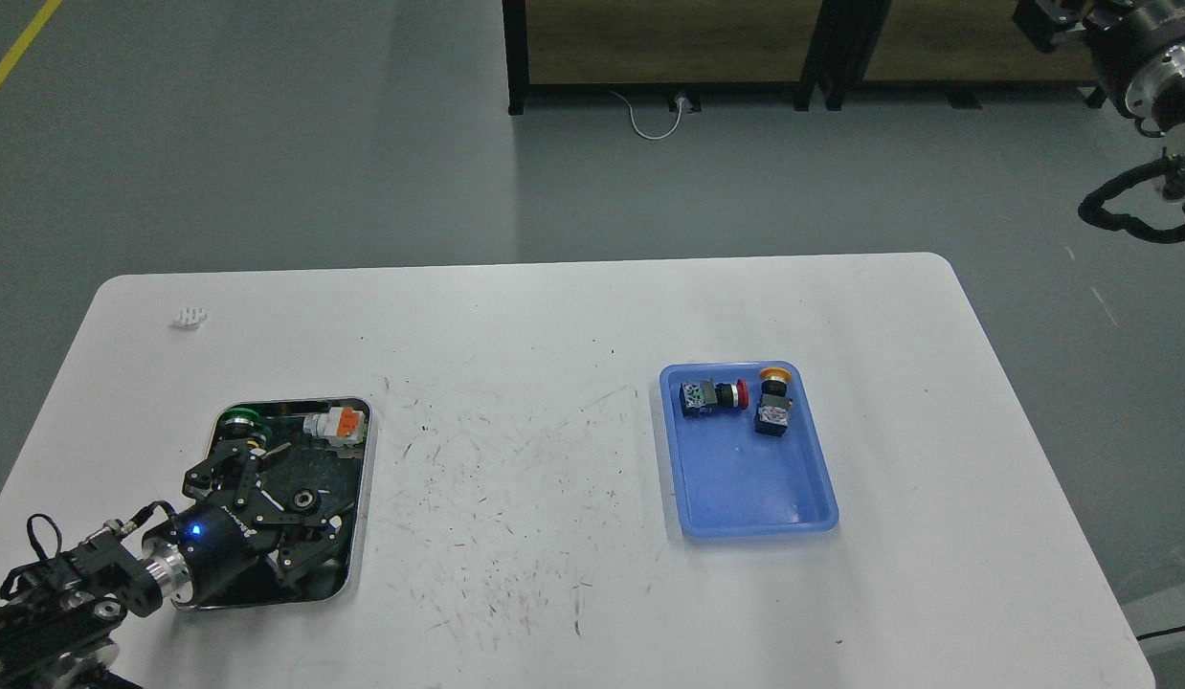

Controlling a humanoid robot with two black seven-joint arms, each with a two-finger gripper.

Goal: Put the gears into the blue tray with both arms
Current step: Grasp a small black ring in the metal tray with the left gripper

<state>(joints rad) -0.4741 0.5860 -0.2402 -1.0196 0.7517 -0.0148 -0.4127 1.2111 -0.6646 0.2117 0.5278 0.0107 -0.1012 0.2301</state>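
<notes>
One gear [305, 499], a small black toothed disc with a pale centre, lies in the steel tray [361, 498] at the table's left. My left gripper [284, 502], black with a blue light on its body, hangs low over that tray, open, with its fingers spread on either side of the gear. Any other gear is hidden from me. The blue tray [757, 493] sits right of centre, far from the left gripper. My right arm [1143, 57] is raised at the top right corner, away from the table; its gripper is cut off by the frame edge.
Two push-button switches lie in the blue tray's far end, one red-capped [712, 395], one orange-capped [774, 402]. The steel tray also holds a green-capped switch [236, 421] and an orange-and-white part [339, 424]. A small white piece [189, 317] lies far left on the white table [516, 383].
</notes>
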